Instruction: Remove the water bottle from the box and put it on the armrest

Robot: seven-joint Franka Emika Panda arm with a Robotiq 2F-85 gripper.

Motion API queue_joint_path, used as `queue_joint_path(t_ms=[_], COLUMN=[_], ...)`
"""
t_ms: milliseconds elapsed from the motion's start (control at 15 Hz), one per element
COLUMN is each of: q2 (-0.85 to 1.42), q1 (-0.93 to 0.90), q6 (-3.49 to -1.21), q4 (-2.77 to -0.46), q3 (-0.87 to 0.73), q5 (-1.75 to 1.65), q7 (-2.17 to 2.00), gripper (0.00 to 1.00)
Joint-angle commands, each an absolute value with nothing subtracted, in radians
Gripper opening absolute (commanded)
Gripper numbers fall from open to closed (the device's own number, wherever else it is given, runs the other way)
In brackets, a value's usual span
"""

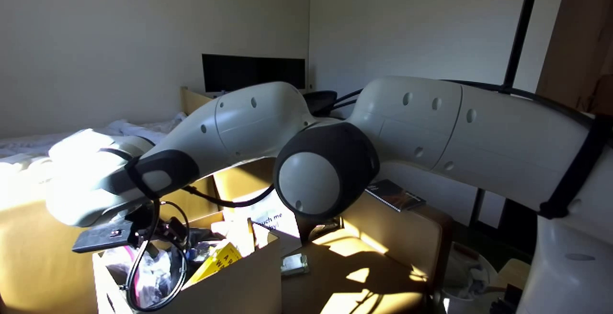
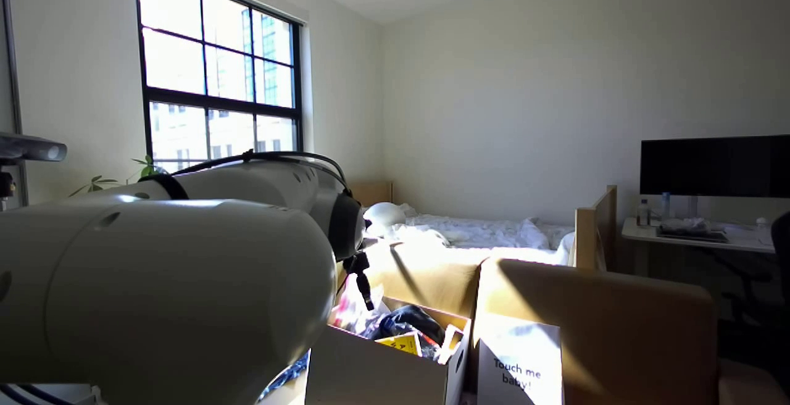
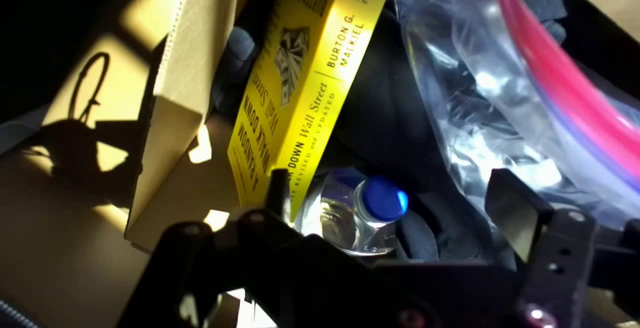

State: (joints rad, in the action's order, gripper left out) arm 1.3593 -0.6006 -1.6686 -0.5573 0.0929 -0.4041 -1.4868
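Observation:
The water bottle (image 3: 345,213), clear with a blue cap, stands in the box (image 3: 192,43) in the wrist view, its lower part hidden. My gripper (image 3: 394,195) is open around the line of sight to it, with nothing held. The cap appears nearer the left finger (image 3: 278,193), which overlaps a yellow book. How far the fingertips are above the bottle I cannot tell. In both exterior views the arm reaches over the box (image 1: 239,280) (image 2: 376,371), and the bottle is mostly hidden there. A tan-brown armrest (image 1: 416,230) ends the sofa, right of the box in an exterior view.
Close beside the bottle are the yellow book (image 3: 310,98), dark cloth-like items and a clear bag (image 3: 465,93) with a pink strip. A notebook (image 1: 395,195) lies on the armrest. A white printed panel (image 2: 519,368) stands beside the box. Cables loop below the wrist.

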Motion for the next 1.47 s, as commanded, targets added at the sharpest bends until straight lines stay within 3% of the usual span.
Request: queue_joint_path(t_ms=[0,1067,1200,1267,1400], q2=[1.354,1.451,1.529,1.463,1.474], q1=[-0.565,-0.536,-0.560,-0.556,-0.555], q6=[-1.589,-1.718,-1.709,-1.772,-1.836], q4=[-0.591,-0.494,-0.355,-0.474,-0.473], q3=[0.100,0.046,-0.034,-0.053,-0.070], q5=[-0.375,-0.438,-0.365,-0.354,-0.336], q7=[-1.501,-1.495,-1.463,-1.486,-1.484], gripper=[1.00,1.00,1.00,1.00,1.00])
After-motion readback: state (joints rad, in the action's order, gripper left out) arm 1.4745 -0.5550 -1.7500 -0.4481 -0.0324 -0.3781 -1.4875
